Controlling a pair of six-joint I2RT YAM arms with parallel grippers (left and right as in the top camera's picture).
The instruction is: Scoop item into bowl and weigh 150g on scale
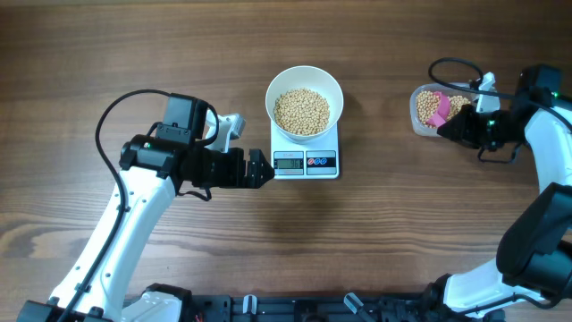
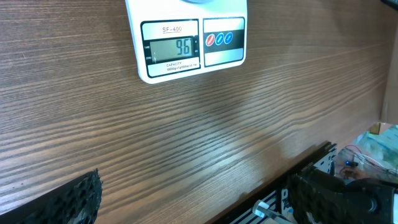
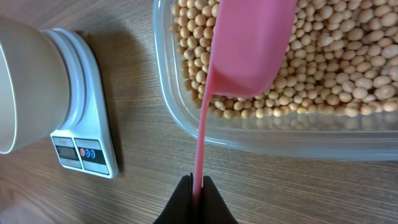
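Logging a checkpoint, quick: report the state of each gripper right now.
Left gripper: open, holding nothing.
Right gripper: shut on the handle of the pink scoop.

The overhead camera looks straight down on the counter (image 1: 402, 224) from high up, with the scale (image 1: 305, 162) near the middle of its frame. The left wrist camera sits low and close in front of the scale (image 2: 186, 46), facing its display across bare wood. The left fingers (image 2: 78, 199) edge the bottom corners of that view. The right wrist camera is off to the right of the scale (image 3: 87, 143) and very near the counter. It looks past the right fingers (image 3: 183, 208) and along the pink scoop (image 3: 249, 46) into the clear container (image 3: 186, 124). The scale and the bowl (image 3: 25, 87) fill its left edge. All three views share the scale; the overhead and right wrist views also share the bowl and the container.
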